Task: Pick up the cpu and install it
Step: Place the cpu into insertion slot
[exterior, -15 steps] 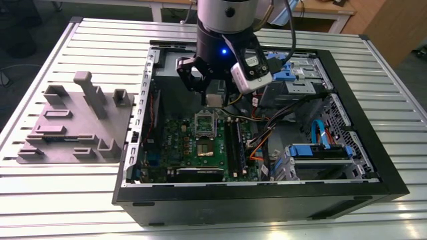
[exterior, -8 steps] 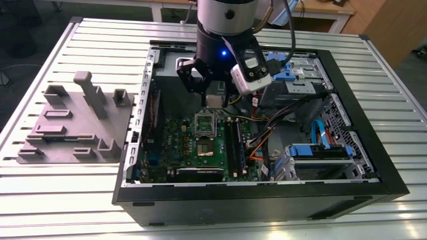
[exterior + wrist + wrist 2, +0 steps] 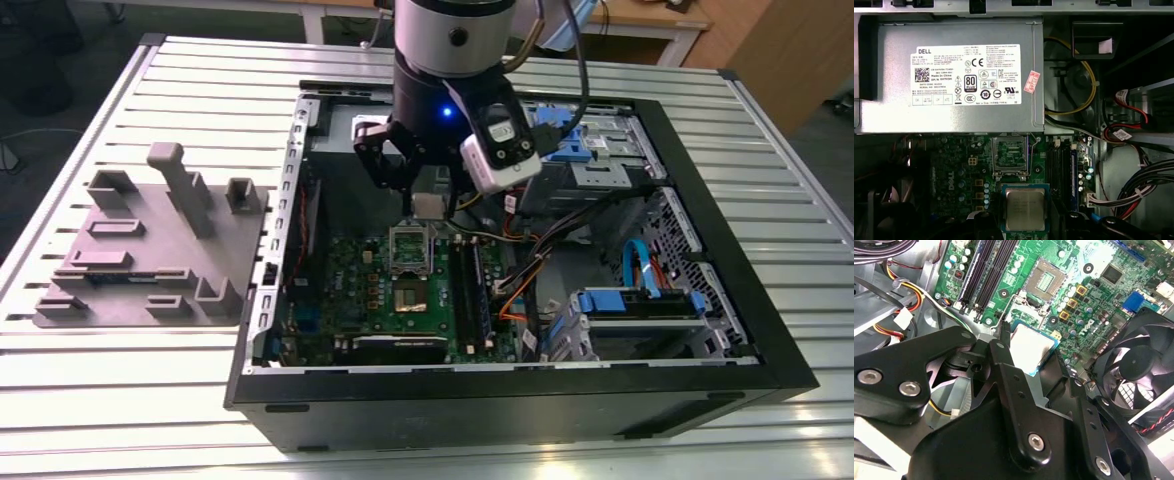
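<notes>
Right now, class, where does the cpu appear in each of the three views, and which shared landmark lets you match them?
Exterior view: the cpu hangs in the pincer, just above the green motherboard.
Second wrist view: the cpu is close to the camera, short of the socket.
First wrist view: the cpu is beside the socket, on the side away from the grey power supply.
Shared landmark: the empty socket on the motherboard.
</notes>
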You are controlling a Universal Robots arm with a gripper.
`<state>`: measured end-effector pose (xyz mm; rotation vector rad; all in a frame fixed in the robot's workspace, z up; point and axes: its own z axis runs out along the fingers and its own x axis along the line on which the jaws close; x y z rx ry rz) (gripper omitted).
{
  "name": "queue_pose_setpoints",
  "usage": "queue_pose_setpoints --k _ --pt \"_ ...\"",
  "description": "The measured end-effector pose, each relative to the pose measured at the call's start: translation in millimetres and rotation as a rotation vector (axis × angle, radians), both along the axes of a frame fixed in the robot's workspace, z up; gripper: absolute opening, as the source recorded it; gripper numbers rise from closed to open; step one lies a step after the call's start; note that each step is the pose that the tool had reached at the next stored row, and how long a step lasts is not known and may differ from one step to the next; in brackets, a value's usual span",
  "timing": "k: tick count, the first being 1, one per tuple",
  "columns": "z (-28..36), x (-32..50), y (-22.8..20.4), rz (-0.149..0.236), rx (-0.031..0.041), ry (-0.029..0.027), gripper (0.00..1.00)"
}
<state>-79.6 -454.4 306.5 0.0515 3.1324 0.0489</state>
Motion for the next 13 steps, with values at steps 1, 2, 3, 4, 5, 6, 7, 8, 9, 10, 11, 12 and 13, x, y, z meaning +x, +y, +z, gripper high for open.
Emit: queue_pose_setpoints --k 1,2,3,4,5,6,7,8,9,10,11,12,13 --pt "-0.3 0.0 0.0 0.000 0.0000 0.0000 0.47" --pt "-0.5 0.0 0.0 0.000 0.0000 0.0000 0.47" --pt "-0.8 0.0 0.0 0.000 0.0001 -0.0001 0.47" --pt "-1.1 0.0 -0.1 0.000 0.0001 0.0000 0.47" --pt "-1.4 0.0 -0.1 0.000 0.0001 0.0000 0.47" --pt "-2.0 0.0 -0.1 0.000 0.0002 -0.0001 0.47" --pt "-2.5 0.0 -0.4 0.000 0.0000 0.0000 0.47" --pt "-3.1 0.0 -0.6 0.000 0.0000 -0.0001 0.47" --pt "-3.7 0.0 -0.8 0.000 0.0000 -0.0001 0.47" --pt "-4.3 0.0 -1.0 0.000 0.0000 -0.0001 0.47" --pt "-4.9 0.0 -1.2 0.000 0.0001 0.0000 0.47" --pt "-5.4 0.0 -1.4 0.000 0.0000 0.0001 0.47" --pt "-5.8 0.0 -1.7 0.000 -0.0001 0.0001 0.47"
